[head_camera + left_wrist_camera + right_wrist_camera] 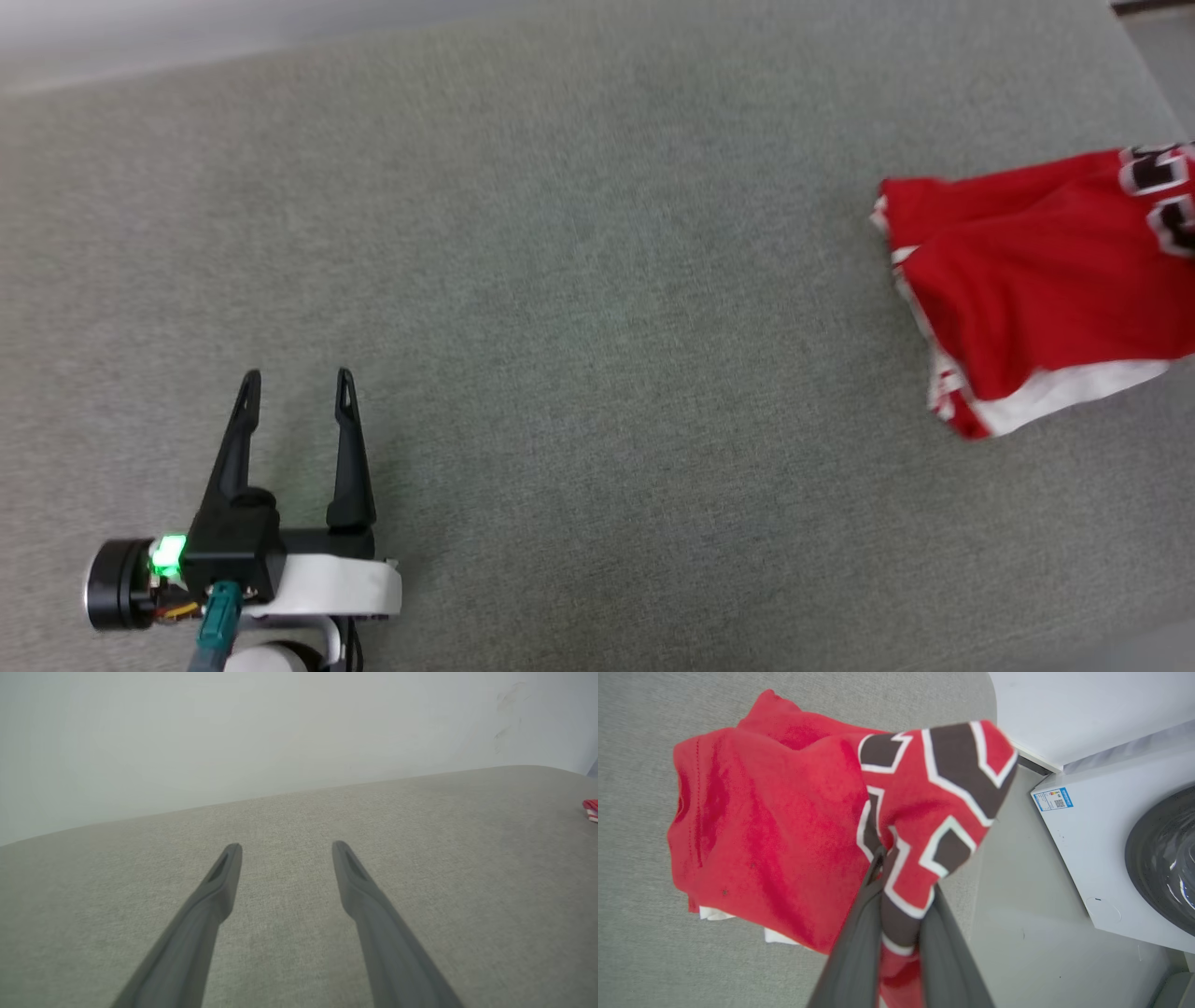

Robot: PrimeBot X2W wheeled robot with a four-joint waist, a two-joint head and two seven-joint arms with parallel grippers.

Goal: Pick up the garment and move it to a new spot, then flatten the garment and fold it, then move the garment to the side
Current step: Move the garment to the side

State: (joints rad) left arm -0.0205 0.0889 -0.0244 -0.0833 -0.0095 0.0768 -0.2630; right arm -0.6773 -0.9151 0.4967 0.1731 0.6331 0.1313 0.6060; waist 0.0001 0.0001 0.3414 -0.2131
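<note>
Right claw (903,877) is clamped on a printed fold of the garment (775,821), which lies at the tabletop's (597,280) 3 o'clock edge. Left claw (298,378) stands apart, empty, at 7 o'clock. The cloth looks soft, light and floppy, so hem corners seem the better hold. Its long axis runs roughly 9 to 3, white trim toward 6.

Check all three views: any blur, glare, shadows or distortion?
Head view: flat, even light, faint shadow by the left gripper, garment cropped at the right edge. Left wrist view: wide-angle bows the surface edge, slightly soft. Right wrist view: right gripper blurred up close, print sharp, reflections on the washer door.
</note>
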